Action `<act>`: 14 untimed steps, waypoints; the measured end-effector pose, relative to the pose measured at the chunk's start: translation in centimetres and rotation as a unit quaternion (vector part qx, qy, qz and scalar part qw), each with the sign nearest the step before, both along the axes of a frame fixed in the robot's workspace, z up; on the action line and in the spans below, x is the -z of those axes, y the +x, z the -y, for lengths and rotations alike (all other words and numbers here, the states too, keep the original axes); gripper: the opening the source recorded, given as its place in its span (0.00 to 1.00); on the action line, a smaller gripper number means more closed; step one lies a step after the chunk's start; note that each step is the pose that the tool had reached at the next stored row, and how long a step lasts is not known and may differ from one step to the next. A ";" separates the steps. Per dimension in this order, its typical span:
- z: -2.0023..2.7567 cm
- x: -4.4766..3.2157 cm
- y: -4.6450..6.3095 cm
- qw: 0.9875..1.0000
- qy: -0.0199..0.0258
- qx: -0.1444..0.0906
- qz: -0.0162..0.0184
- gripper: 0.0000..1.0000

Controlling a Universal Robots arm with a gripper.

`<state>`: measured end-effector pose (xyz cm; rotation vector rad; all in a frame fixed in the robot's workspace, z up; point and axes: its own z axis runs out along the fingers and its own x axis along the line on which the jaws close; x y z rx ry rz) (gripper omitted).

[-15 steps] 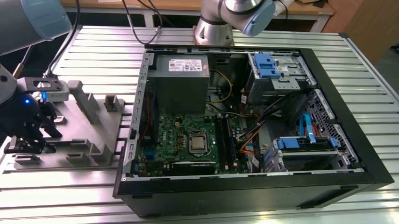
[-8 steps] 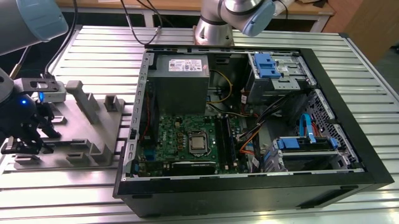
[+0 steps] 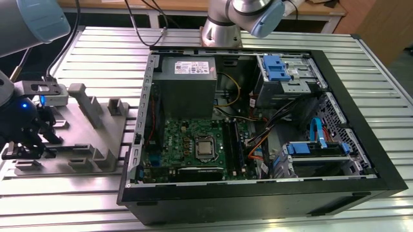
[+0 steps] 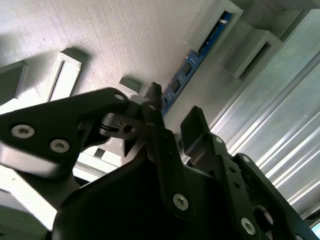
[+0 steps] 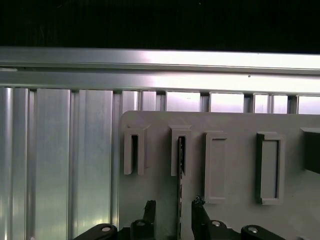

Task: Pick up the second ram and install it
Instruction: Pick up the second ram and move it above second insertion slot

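Blue, thin and stiff, the second ram point(image 4: 187, 70) stands on edge in a slotted holder near a corner of the grey fixture plate point(image 4: 125, 40). It looks light but fragile, best pinched across its flat faces, clear of the contacts. The arm points straight down, with the gripper point(image 4: 173, 102) spread and one finger on either side, apparently not touching.

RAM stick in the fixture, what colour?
Blue; the thin flat memory board shows best in the second wrist view.
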<state>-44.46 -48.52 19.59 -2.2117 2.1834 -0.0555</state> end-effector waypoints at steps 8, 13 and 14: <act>0.00 0.00 0.0 1.000 0.000 0.000 0.000 0.32; 0.00 -0.05 0.0 1.000 0.000 0.000 0.000 0.25; 0.01 -0.15 0.0 1.000 0.000 0.000 0.000 0.25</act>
